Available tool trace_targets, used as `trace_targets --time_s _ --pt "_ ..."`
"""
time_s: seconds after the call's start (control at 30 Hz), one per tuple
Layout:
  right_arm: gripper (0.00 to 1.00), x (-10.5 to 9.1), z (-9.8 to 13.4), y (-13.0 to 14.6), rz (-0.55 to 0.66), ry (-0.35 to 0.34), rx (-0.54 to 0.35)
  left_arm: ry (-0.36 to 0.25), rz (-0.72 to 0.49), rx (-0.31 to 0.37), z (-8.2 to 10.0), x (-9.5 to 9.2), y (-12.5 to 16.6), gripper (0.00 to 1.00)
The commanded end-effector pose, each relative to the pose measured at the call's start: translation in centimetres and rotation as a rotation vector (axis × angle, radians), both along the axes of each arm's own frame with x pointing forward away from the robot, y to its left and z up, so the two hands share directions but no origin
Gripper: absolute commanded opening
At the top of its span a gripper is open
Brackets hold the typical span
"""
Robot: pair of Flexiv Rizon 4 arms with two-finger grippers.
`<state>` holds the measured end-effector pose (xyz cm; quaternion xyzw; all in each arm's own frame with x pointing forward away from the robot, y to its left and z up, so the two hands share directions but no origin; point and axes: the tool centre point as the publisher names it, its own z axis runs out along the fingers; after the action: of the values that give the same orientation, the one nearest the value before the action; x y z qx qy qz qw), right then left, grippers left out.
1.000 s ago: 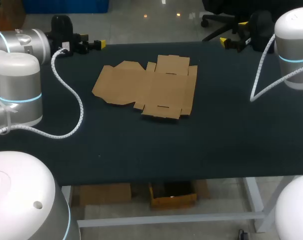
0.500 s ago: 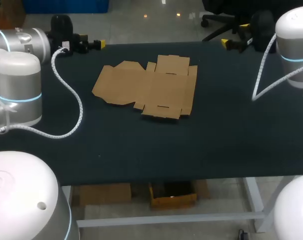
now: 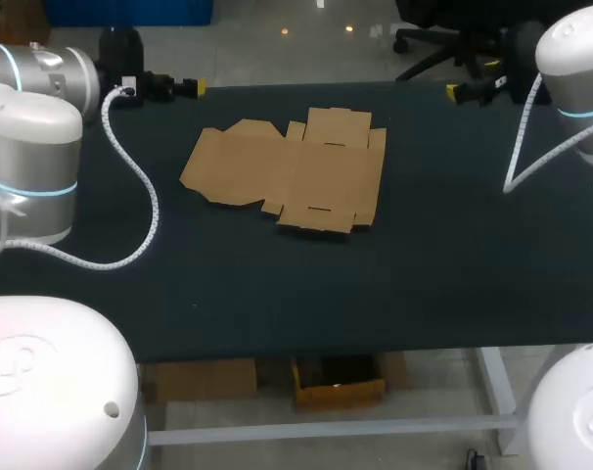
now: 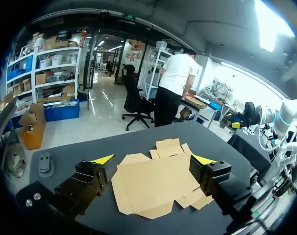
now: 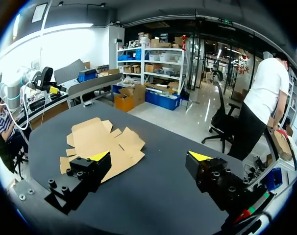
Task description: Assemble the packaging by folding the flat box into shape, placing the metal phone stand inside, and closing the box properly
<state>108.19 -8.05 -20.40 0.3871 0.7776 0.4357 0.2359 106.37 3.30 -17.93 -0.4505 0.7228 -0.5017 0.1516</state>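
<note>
Dark matte table [image 3: 277, 294] across the middle of the head view, far edge near the top. Flat box [image 3: 292, 176] lying unfolded on it, upper centre of the frame, flaps spread out, no panel raised.

Left gripper [image 3: 191, 87] at the upper left, by the table's far edge, well apart from the cardboard. Fingers spread wide in the left wrist view, holding nothing, with the sheet lying ahead of them. Right gripper [image 3: 471, 89] at the upper right, also off by the far edge, also spread wide and empty in its own wrist view. Metal phone stand on the table, left of the cardboard in the left wrist view.

Folding not yet begun, by the look of it.

Likely trouble:
- Thin card flat against the surface, so little for a fingertip to get under.
- A push at an edge apt to slide the whole sheet rather than lift a flap.
- Without one arm pinning the base panel, a fair chance of skewing or bending off the crease.
- With the stand out of sight in the head view, only the wrist views telling where to fetch it from.
</note>
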Motion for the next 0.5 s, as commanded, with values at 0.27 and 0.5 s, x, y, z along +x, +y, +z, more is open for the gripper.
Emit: trace_targets --time_s 0.27,0.5 --pt "1.0 -2.3 -1.1 -1.7 -0.044 0.208 -0.055 0.171 -0.027 0.06 -0.8 -1.5 0.2 1.0" --pt "1.0 -3.9 -2.1 -3.0 -0.077 0.322 -0.033 0.288 -0.044 0.071 -2.0 -2.1 0.7 1.0"
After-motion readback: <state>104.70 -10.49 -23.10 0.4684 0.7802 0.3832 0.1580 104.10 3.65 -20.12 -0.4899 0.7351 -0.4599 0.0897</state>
